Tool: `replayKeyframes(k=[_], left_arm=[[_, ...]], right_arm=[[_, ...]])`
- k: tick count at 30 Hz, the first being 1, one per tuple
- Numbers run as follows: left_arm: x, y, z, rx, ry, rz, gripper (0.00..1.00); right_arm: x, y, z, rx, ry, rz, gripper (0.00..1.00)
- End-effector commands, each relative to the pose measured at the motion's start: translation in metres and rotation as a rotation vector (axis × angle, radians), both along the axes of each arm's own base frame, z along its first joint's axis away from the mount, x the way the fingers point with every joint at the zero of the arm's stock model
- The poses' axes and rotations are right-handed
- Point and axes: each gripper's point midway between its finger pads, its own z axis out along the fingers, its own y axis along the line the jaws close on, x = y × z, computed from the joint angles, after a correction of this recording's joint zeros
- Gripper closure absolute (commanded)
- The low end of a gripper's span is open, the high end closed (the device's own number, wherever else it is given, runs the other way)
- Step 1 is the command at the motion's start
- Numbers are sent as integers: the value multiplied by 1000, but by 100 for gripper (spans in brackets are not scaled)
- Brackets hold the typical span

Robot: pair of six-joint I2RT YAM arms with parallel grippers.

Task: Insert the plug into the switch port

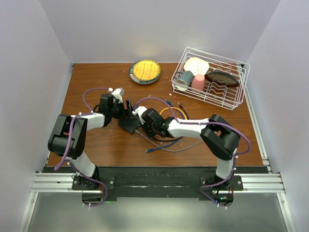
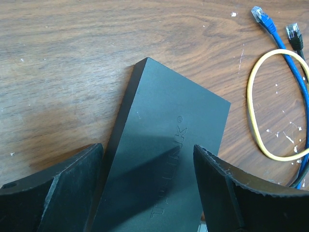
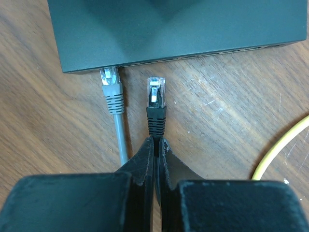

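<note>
Both arm bases are bolted to a rail (image 1: 159, 182) at the near edge of the desk (image 1: 96, 154). The right jaws are pinched together on the tail of the plug (image 3: 155, 99), so the black boot and clear tip are left free to be steered. The plug is held low over the wood and aimed at the port edge (image 3: 203, 54) of the switch (image 3: 169, 26), with a short gap left, so insertion is not yet done. A grey plug (image 3: 111, 87) is seen just to its left, tip at the same edge; whether it is seated cannot be told, and single ports are lost in shadow. The left jaws are set wide across the switch, not yet gripping its sides. This is read as readiness to clamp, so the box is not shoved away when the plug is driven in. A small sideways correction, then a straight push, is judged to be needed; a tip caught on the housing is the likely fault. Beyond the switch, a yellow cable (image 2: 256, 111) and a blue cable (image 2: 282, 48) are left loose. The desk is brown wood grain, flecked with white specks. At the far edge a yellow-centred plate (image 1: 145, 71) and a wire rack (image 1: 212, 79) of cups and dishes are parked. Plain pale walls (image 1: 29, 72) close three sides.
</note>
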Motion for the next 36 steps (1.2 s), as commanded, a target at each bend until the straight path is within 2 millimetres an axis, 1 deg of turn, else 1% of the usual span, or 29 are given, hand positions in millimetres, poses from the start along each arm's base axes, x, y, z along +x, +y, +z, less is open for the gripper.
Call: replayKeyframes(k=[1, 2, 5, 10, 15, 18, 22, 23, 24, 26, 29, 34, 36], left_arm=[[-3, 1, -11, 10, 40, -10, 19], [-4, 2, -11, 11, 42, -10, 19], [-5, 1, -11, 9, 40, -11, 19], [-5, 1, -12, 8, 42, -13, 19], [-5, 0, -12, 5, 43, -14, 19], [-6, 0, -12, 3, 44, -15, 19], [-6, 0, -13, 4, 45, -16, 19], [-5, 0, -12, 2, 44, -18, 19], [-5, 0, -12, 1, 45, -17, 19], [-5, 0, -12, 0, 45, -16, 19], [-6, -1, -11, -3, 44, -19, 19], [-8, -1, -12, -7, 47, -22, 20], [-9, -2, -11, -14, 47, -24, 21]], right_arm=[[11, 17, 12, 55, -18, -1, 100], [10, 18, 8, 50, -12, 2, 100], [10, 20, 7, 59, -11, 2, 100], [12, 23, 11, 73, -17, 1, 100], [15, 26, 19, 85, -31, -1, 100], [17, 28, 19, 87, -30, -1, 100], [17, 30, 16, 89, -22, 4, 100], [16, 30, 12, 83, -16, 5, 100], [16, 32, 13, 89, -16, 8, 100], [15, 32, 7, 79, -1, 12, 100], [14, 36, 4, 83, 7, 18, 100], [15, 38, 10, 107, -5, 16, 100], [16, 39, 14, 114, -11, 16, 100]])
